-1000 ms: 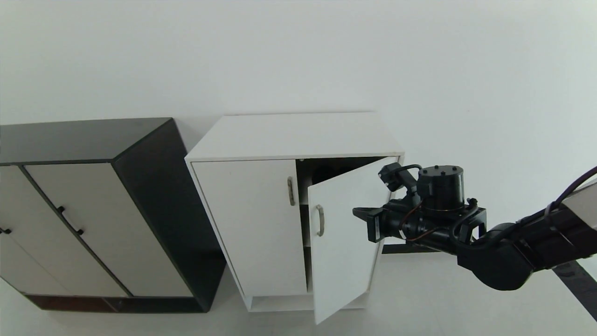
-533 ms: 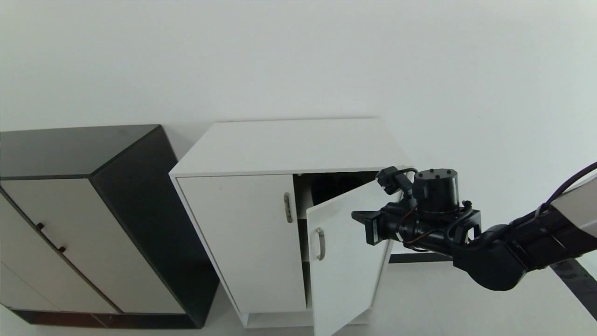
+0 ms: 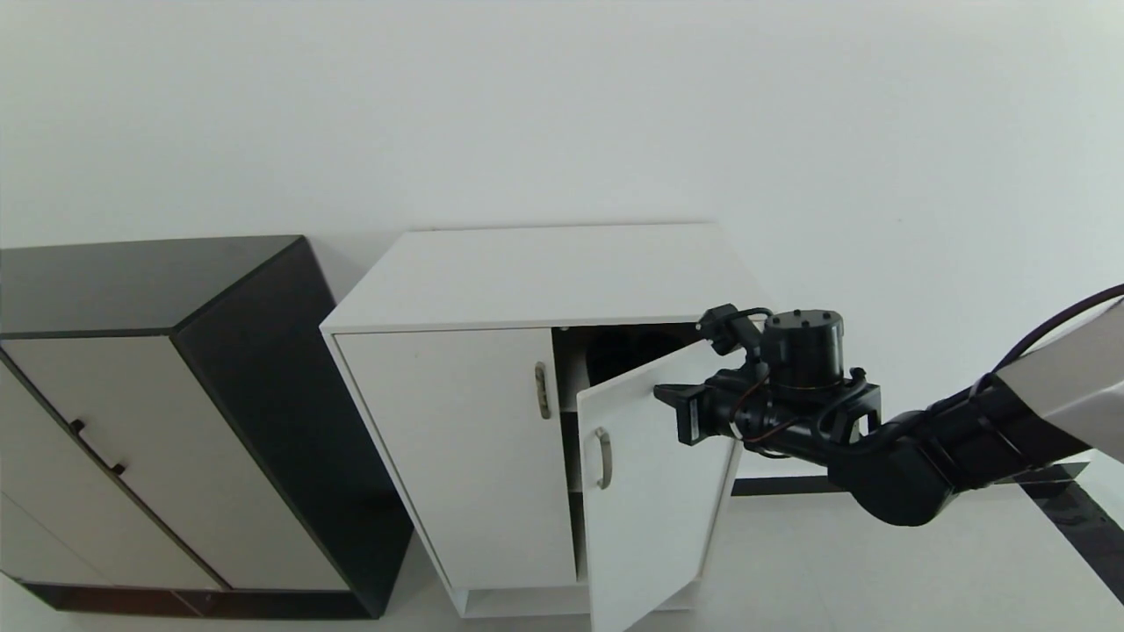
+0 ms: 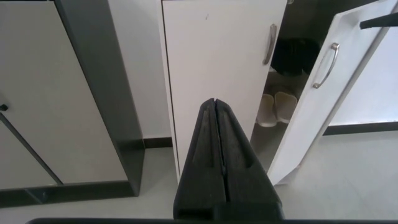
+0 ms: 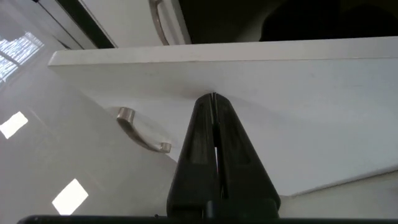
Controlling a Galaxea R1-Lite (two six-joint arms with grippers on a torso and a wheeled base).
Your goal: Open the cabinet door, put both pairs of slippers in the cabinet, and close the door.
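1. The left gripper [image 4: 214, 106] sits nearest in the left wrist view, its two dark fingers pressed flat together with nothing between them. It points at the closed left-hand door [image 3: 457, 448] of the white cabinet and hangs well apart from it.
2. The right gripper [image 3: 660, 394] reaches in from the right side. Its fingers are also closed on each other and hold nothing. In the right wrist view the tips [image 5: 214, 101] meet the outer face of the right-hand door [image 3: 650, 491] just below that door's top edge; they seem to touch it.
3. The right-hand door stands partly open, swung out on its right edge. Its curved metal handle [image 3: 602, 457] sits upright near the free edge, beside the gap.
4. The white cabinet [image 3: 544, 272] stands on the pale floor [image 3: 790, 562] against the wall. The left-hand door carries a matching handle [image 3: 542, 391] near its inner edge.
5. Through the gap, a pair of pale slippers [image 4: 285, 106] lies side by side on a lower shelf inside the cabinet, toes toward the back.
6. Above them, on the upper shelf, rests a dark rounded thing [image 4: 295, 53] — what it is cannot be told.
7. A black cabinet [image 3: 246, 351] with pale doors stands just beside the white one, on its left side.
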